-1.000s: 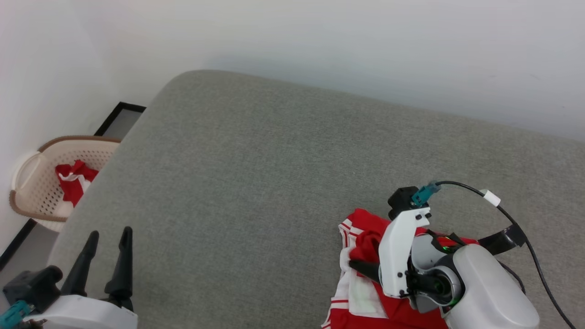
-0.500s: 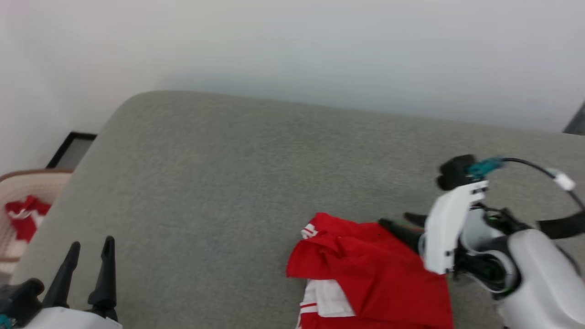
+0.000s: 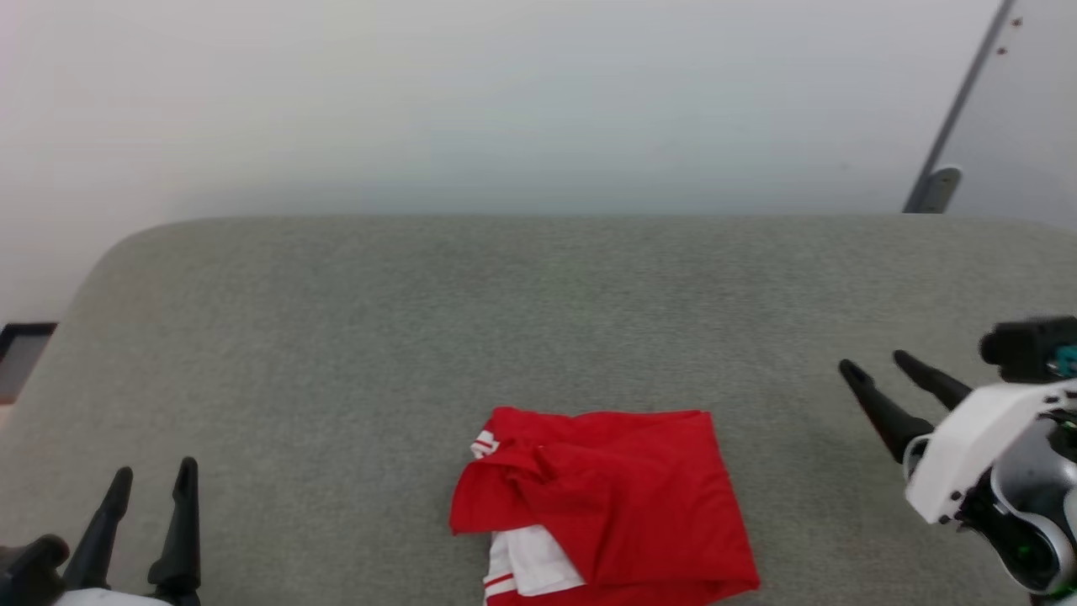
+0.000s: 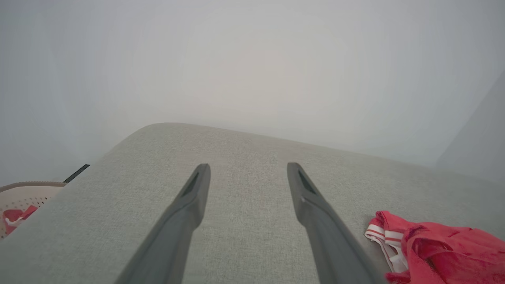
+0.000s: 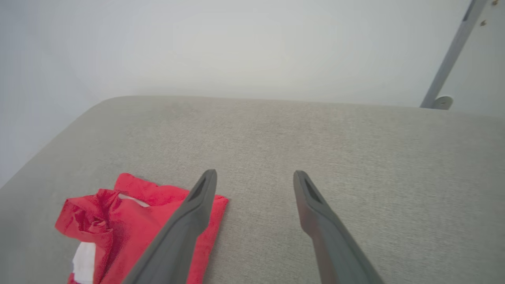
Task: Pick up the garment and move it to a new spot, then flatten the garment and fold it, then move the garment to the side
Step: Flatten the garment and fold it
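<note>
Garment: your 6 o'clock on cushion, rumpled, unheld, central so both arms likely reach for flattening | left gripper: 8 o'clock, fingers apart, empty | right gripper: 4 o'clock, fingers apart, empty, beside cloth.

So I'm counting one garment lying on one grey cushion. Two grippers are showing, the left gripper and the right gripper, each carrying two dark fingers, so four total. One pale basket is sitting off to the side, holding one red cloth. One grey pole is showing at the back.
</note>
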